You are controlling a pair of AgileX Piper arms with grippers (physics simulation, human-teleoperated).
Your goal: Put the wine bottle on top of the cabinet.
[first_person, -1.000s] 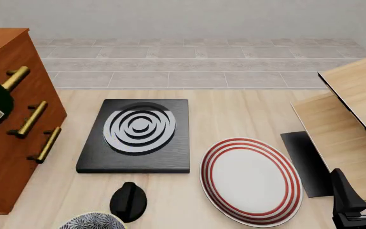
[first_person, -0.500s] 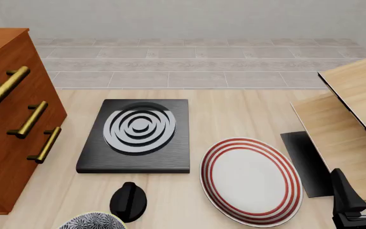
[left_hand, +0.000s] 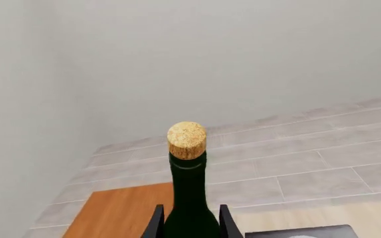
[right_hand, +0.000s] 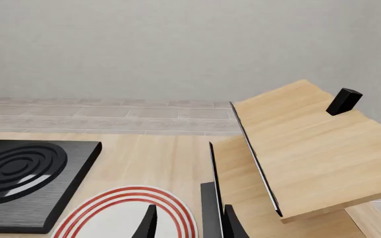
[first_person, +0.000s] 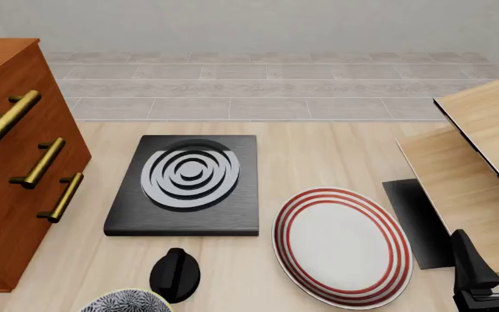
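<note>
The wine bottle (left_hand: 189, 191), dark green with a tan cork, shows only in the left wrist view, standing upright between the fingers of my left gripper (left_hand: 189, 222), which is shut on its lower neck. Below and beside it lies the flat reddish-brown top of the cabinet (left_hand: 121, 214). In the front view the cabinet (first_person: 7, 195) fills the left edge, with three brass bar handles; neither the bottle nor the left gripper appears there. My right gripper (first_person: 493, 250) stands open at the bottom right, and the right wrist view shows the same gripper (right_hand: 189, 225) holding nothing.
A black slab with silver rings (first_person: 189, 185) lies mid-table, with a red-rimmed plate (first_person: 343, 247) to its right. A squat black knob (first_person: 176, 274) and a patterned bowl (first_person: 127, 302) sit at the front edge. Pale wood boards (first_person: 483, 169) over a black mat (first_person: 412, 221) crowd the right side.
The bottle, seen at the front view's left edge before the cabinet a second ago, has risen out of that view. The right gripper has not moved.
</note>
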